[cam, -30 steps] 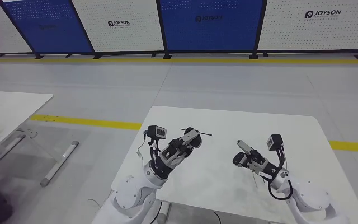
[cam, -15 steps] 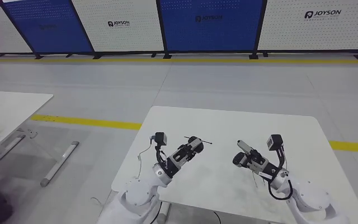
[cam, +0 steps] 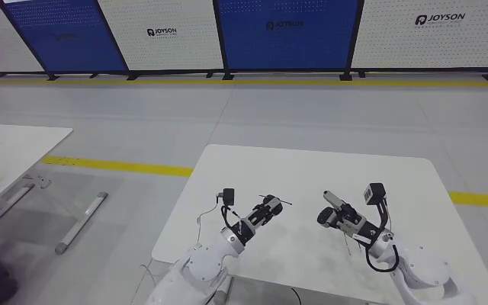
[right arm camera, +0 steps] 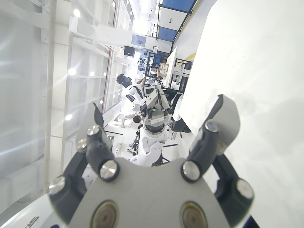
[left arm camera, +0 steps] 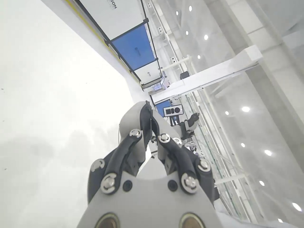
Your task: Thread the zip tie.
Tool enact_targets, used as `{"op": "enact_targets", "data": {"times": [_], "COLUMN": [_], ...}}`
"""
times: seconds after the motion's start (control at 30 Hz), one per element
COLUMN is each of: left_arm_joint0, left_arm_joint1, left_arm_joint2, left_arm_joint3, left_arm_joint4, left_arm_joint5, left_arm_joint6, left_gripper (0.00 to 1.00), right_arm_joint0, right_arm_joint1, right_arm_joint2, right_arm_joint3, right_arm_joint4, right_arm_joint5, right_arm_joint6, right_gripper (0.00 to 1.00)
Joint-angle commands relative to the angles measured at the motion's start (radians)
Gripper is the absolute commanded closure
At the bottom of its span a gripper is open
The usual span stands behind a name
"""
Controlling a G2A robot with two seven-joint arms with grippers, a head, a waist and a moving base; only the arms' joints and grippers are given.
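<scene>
A thin black zip tie (cam: 284, 203) is held above the white table (cam: 343, 164), sticking out sideways from my left gripper (cam: 270, 207). In the left wrist view my left gripper (left arm camera: 148, 111) is shut, with the zip tie (left arm camera: 151, 124) showing as a dark strip pinched edge-on between its pads. My right gripper (cam: 329, 210) hovers a short way to the right of it, facing it across a gap. Its fingers stand wide apart in the right wrist view, the right gripper (right arm camera: 159, 105) holding nothing. The left arm (right arm camera: 154, 117) shows between them.
The table's near edge (cam: 229, 268) lies just below both arms. Beyond the grippers the tabletop runs bare to its far edge (cam: 320, 150). Grey floor with a yellow line (cam: 114, 165) lies to the left, blue and white panels (cam: 290, 34) at the back.
My left arm has swung right and toward the table's near edge, carrying the zip tie closer to the right gripper. The right arm has kept still.
</scene>
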Motion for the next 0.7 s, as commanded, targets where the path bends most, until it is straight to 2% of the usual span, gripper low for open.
{"op": "enact_targets", "data": {"times": [0.0, 0.07, 0.2, 0.33, 0.47, 0.57, 0.63, 0.67], "left_arm_joint0": [0.000, -0.002, 0.024, 0.082, 0.131, 0.148, 0.146, 0.141], "left_arm_joint1": [0.000, -0.001, 0.002, 0.010, 0.016, 0.016, 0.016, 0.016], "left_arm_joint2": [0.000, 0.002, -0.020, -0.056, -0.083, -0.094, -0.092, -0.089], "left_arm_joint3": [0.000, -0.016, -0.122, -0.248, -0.355, -0.373, -0.351, -0.327], "left_arm_joint4": [0.000, -0.008, -0.081, -0.115, -0.126, -0.128, -0.121, -0.110], "left_arm_joint5": [0.000, -0.007, -0.074, -0.126, -0.126, -0.126, -0.126, -0.126], "left_arm_joint6": [0.000, 0.004, -0.004, -0.037, -0.058, -0.064, -0.065, -0.067], "left_gripper": [1.00, 1.00, 1.00, 1.00, 1.00, 1.00, 1.00, 1.00], "right_arm_joint0": [0.000, 0.000, 0.000, 0.000, 0.000, 0.000, 0.000, 0.000], "right_arm_joint1": [0.000, 0.000, 0.000, 0.000, 0.000, 0.000, 0.000, 0.000], "right_arm_joint2": [0.000, 0.000, 0.000, 0.000, 0.000, 0.000, 0.000, 0.000], "right_arm_joint3": [0.000, 0.000, 0.000, 0.000, 0.000, 0.000, 0.000, 0.000], "right_arm_joint4": [0.000, 0.000, 0.000, 0.000, 0.000, 0.000, 0.000, 0.000], "right_arm_joint5": [0.000, 0.000, 0.000, 0.000, 0.000, 0.000, 0.000, 0.000], "right_arm_joint6": [0.000, 0.000, 0.000, 0.000, 0.000, 0.000, 0.000, 0.000], "right_gripper": [0.00, 0.00, 0.00, 0.00, 0.00, 0.00, 0.00, 0.00]}}
